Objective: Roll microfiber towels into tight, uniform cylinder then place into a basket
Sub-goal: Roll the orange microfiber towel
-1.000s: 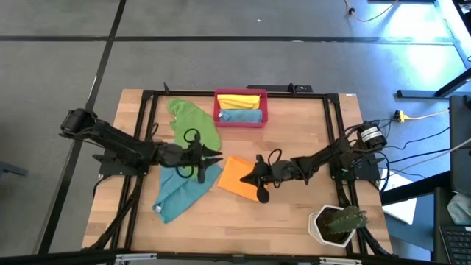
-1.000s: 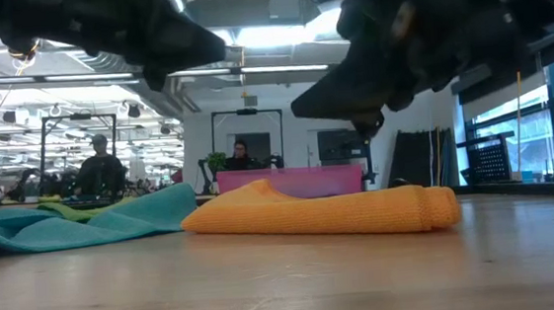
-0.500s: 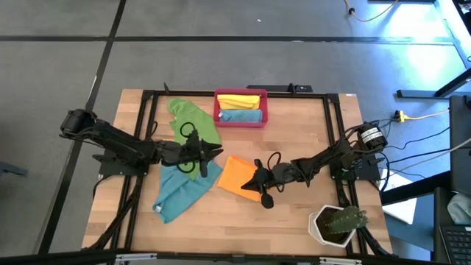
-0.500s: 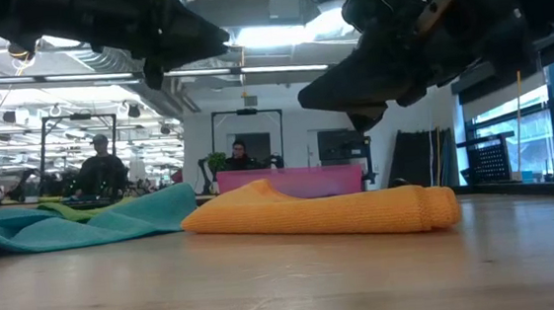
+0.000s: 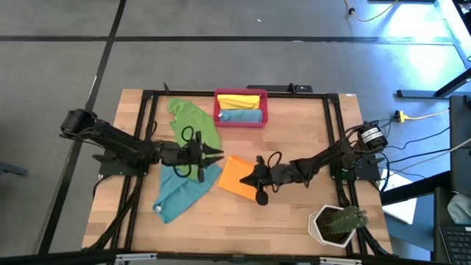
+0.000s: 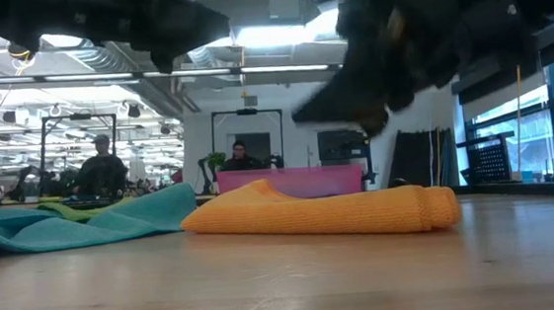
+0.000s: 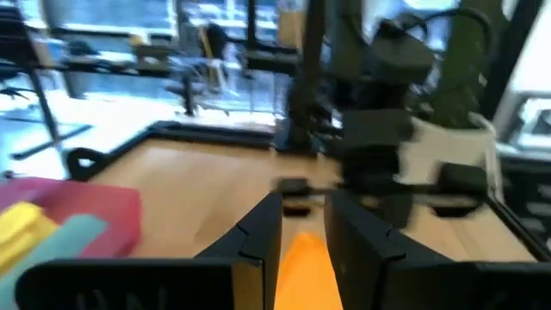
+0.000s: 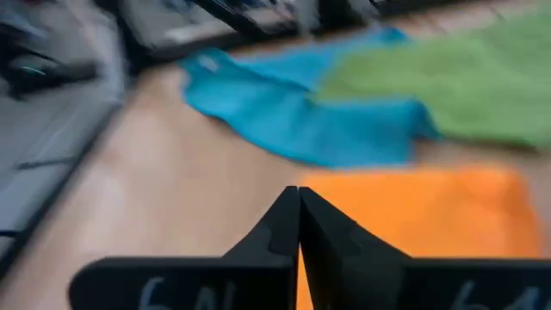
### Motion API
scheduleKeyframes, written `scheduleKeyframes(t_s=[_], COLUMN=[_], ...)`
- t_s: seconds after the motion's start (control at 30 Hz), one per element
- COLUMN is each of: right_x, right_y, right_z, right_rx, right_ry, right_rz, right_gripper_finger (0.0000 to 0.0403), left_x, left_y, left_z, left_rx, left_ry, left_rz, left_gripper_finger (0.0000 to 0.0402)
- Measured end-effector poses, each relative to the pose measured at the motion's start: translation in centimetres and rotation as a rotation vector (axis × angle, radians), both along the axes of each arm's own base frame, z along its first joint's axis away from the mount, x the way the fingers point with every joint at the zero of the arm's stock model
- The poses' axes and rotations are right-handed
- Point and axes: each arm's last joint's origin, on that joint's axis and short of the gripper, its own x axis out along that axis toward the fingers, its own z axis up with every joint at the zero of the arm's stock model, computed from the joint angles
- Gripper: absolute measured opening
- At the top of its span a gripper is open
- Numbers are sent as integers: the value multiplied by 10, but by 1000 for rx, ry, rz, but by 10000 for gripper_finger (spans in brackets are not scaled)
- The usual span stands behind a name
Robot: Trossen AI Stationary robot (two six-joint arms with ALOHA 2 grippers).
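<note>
Hovering over the table's middle, the left gripper (image 5: 215, 155) has its jaws slightly parted and empty above the orange towel's (image 5: 234, 177) left edge, the right gripper (image 5: 247, 179) is pinched closed on nothing over that towel, and the red-pink basket (image 5: 240, 118) at the far edge holds two rolls.
</note>
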Motion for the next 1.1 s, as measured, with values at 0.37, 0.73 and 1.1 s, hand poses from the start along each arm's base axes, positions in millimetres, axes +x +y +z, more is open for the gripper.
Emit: scheduleKeyframes(t_s=[0.37,0.73,1.1], right_x=[-22,-29,-37], right_y=[-13,-42,35], right_z=[-34,-39,17], right_rx=[-22,-163,-71], right_ry=[370,502,298], right_rz=[-293,-452,-225], right_gripper_finger=[12,12,12], left_x=[11,22,23], left_y=[4,12,-16], left_z=[-32,-35,-30], left_rx=[-18,-27,-42], left_ry=[157,124,134], left_rz=[59,19,-242], left_gripper_finger=[80,80,80])
